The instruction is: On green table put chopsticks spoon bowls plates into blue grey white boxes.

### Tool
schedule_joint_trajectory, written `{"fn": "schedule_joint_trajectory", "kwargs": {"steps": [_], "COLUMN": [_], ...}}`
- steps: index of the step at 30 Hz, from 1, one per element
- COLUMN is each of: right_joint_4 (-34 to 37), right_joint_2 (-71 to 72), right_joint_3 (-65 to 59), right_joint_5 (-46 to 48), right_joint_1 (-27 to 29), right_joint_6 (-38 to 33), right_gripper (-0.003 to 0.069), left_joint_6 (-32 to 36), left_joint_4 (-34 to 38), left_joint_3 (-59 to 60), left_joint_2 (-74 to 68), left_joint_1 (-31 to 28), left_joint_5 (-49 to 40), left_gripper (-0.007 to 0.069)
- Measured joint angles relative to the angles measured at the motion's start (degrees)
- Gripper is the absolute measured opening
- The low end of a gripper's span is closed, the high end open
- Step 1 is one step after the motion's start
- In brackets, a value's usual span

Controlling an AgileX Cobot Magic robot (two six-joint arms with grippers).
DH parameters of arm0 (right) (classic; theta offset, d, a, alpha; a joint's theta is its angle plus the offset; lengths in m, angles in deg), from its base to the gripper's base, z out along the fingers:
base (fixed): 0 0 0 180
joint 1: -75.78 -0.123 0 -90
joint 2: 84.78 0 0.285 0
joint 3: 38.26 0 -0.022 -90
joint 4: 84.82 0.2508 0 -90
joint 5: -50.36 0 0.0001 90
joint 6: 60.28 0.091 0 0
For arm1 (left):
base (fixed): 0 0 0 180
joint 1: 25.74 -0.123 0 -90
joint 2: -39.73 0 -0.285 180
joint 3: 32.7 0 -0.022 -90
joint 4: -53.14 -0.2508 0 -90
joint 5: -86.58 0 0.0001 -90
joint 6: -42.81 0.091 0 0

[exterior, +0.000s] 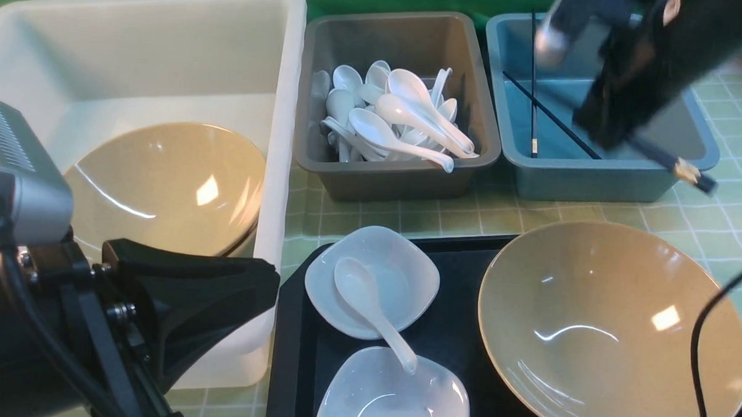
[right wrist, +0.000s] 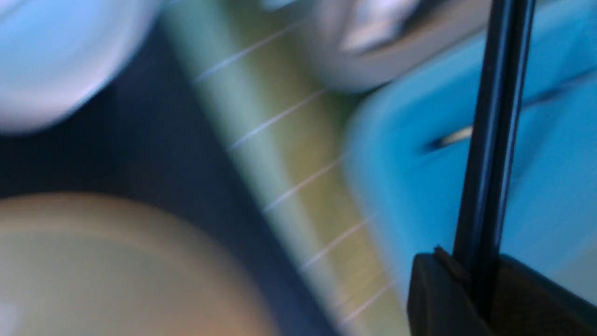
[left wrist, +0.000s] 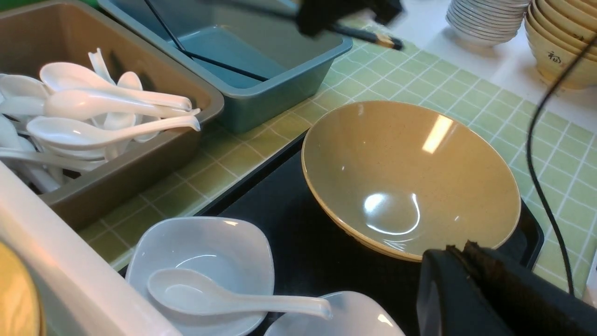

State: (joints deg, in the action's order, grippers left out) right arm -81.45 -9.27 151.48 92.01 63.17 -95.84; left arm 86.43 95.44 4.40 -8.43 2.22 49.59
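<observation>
right gripper (exterior: 615,126) hangs above the blue box (exterior: 592,179) at the table's (exterior: 377,217) far right edge, fingers narrow and clamped on two chopsticks side by side; their gold-banded ends jut out past the box's near right corner. two more chopsticks (exterior: 532,92) lie inside that box. left gripper (left wrist: 461,252) is pinched together, empty, by the white box's (exterior: 285,143) near right corner. on the tray (exterior: 456,347) at the near edge sit a bowl (exterior: 597,324) and two plates (exterior: 410,275), with a spoon (exterior: 368,301) bridging both plates.
</observation>
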Motion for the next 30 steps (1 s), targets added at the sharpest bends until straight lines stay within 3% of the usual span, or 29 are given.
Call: {"fn": "schedule_joint_trajectory", "kwargs": {"steps": [3,9,15,24,30], "right_joint_4": [0.0,-0.1,0.0,0.0,0.0], "right_joint_2": [-4.5,-14.3,-21.8,-26.6,-26.6], "right_joint_3": [4.7,7.8,7.9,7.9,7.9], "right_joint_5": [-9.2,-23.6,-29.9,-30.8,-32.4], "right_joint_1": [3.6,7.1,7.9,8.1,8.1], "right_joint_6": [8.9,17.5,19.3,19.3,20.9], "right_gripper": [0.0123,0.0123,0.0123,0.0123,0.0167], "left_joint_6": [-0.3,-2.7,-4.5,-5.6,-5.6], "left_joint_4": [0.0,0.0,0.0,0.0,0.0], "left_joint_3": [0.0,0.0,0.0,0.0,0.0], "left_joint_2": [0.0,0.0,0.0,0.0,0.0], "left_joint_1": [0.0,0.0,0.0,0.0,0.0], "left_joint_5": [0.0,-0.1,-0.2,-0.3,-0.2], "left_gripper": [-0.0001,-0.0001,-0.0001,-0.0001,-0.0001]}}
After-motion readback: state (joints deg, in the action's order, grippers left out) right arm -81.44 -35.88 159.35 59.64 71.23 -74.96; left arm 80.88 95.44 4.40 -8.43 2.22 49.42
